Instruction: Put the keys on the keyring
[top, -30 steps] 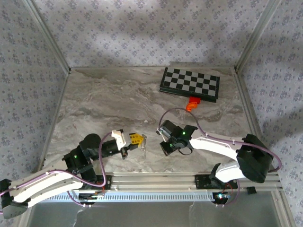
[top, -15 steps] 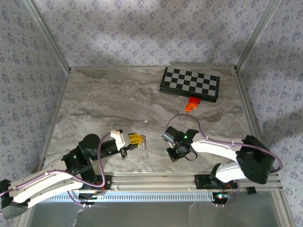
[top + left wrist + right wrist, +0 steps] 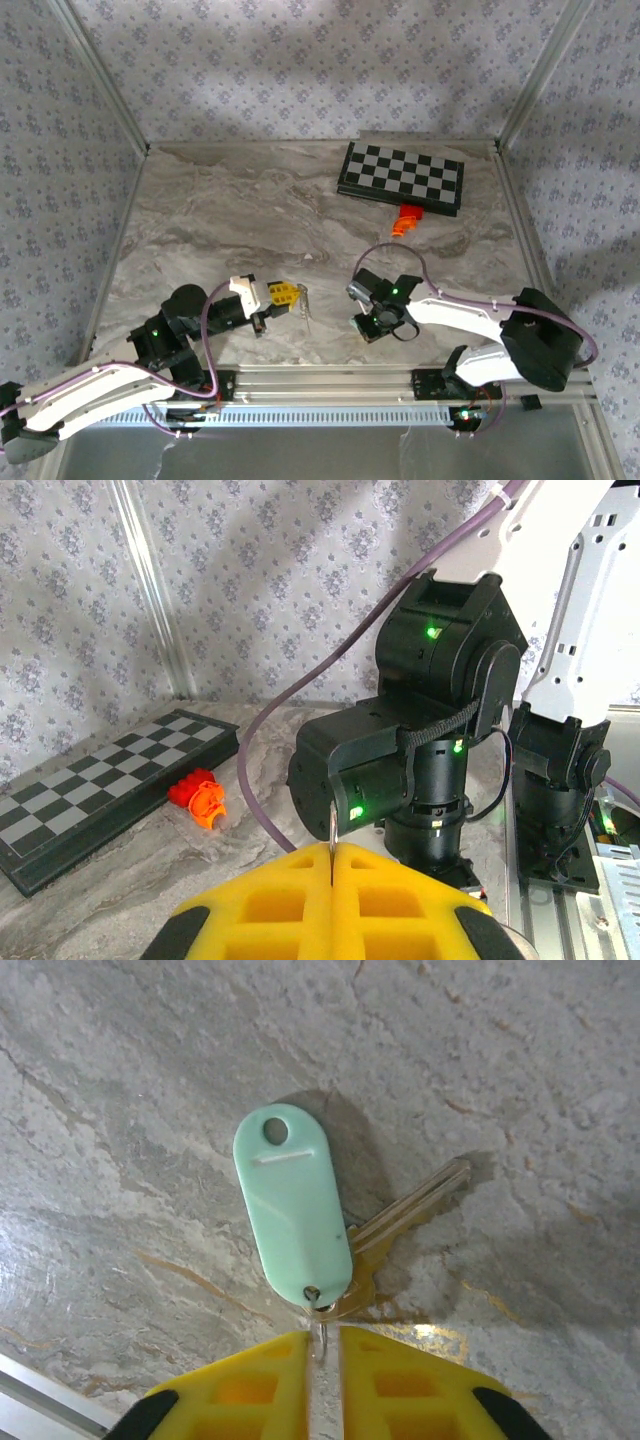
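Two tools, the left one high and the right one low, near the front edge of the grey marble bench [image 3: 220,230], just beside one another. Pinching the keyring [image 3: 331,825] with the left tool [image 3: 332,865]: pressing its yellow pads [image 3: 270,905] flat together, leaving no gap, and letting the thin pale metal stand edge-on out of the seam. Facing the black wrist of the right arm [image 3: 440,680], close in front.

Pointing the right tool [image 3: 322,1355] straight down at the bench. Holding its yellow fingertips [image 3: 250,1390] only a little apart, so narrowly open. Framing in this gap a small wire loop [image 3: 318,1305], the one joining the mint-green tag [image 3: 292,1205] to the key [image 3: 410,1215]. Not possible to tell whether touching the loop or not.

Lying flat on the bench just ahead of these fingertips: the tag, long and rounded, with a round hole at its far end. Lying partly under the tag and sticking out at a slant toward the right side of the right wrist view: the key, pale brassy blade pointing away from the tool.

Seen from above, reaching the keyring out toward the right tool, with a short stretch of bare bench between them.

Resting far back on the bench, well apart from both tools: a folded chessboard [image 3: 400,178], and just beside its near edge an orange plastic piece [image 3: 405,222].
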Available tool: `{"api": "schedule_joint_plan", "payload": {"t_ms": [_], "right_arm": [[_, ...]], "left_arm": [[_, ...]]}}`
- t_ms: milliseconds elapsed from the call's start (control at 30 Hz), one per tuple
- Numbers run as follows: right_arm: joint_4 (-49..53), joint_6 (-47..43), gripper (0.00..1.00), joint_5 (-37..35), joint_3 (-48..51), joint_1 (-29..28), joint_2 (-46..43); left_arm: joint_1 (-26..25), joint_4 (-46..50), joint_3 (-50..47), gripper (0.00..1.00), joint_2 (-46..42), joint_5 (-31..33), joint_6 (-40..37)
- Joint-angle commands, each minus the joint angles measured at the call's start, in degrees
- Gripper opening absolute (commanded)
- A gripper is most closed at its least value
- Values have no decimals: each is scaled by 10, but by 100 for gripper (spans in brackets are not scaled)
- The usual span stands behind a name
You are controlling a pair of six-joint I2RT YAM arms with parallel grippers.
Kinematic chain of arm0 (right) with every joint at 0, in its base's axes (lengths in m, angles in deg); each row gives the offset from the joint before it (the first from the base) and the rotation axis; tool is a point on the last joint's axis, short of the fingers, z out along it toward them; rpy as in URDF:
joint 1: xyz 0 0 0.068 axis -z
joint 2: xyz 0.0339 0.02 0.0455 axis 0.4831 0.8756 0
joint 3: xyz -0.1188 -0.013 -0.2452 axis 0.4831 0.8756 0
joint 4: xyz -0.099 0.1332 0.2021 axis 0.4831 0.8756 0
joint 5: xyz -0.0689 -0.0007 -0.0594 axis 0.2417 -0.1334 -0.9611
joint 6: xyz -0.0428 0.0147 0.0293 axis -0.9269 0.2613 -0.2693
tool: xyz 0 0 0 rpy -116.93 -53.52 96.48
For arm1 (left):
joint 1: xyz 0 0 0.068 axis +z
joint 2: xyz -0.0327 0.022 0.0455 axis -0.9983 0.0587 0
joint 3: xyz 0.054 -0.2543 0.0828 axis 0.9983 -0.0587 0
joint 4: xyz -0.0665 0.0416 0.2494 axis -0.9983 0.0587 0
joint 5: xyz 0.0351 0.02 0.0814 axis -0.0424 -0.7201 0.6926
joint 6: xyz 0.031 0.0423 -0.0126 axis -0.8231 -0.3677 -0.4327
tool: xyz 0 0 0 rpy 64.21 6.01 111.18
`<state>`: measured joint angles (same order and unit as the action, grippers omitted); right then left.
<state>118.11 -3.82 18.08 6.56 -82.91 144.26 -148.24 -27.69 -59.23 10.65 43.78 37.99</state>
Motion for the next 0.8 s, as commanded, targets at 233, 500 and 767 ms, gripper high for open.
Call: {"api": "schedule_joint_plan", "payload": {"t_ms": [233,500,767], "right_arm": [[-4,38,35,56,32,47,-87],[-29,21,37,70,42,69,-92],[-11,-2,30,53,9,51,-39]], "left_arm": [[2,-24,-1,0,-6,-1,-5],[2,-29,0,0,-2,-2,-7],[3,-30,3,0,2,-3,-8]]}}
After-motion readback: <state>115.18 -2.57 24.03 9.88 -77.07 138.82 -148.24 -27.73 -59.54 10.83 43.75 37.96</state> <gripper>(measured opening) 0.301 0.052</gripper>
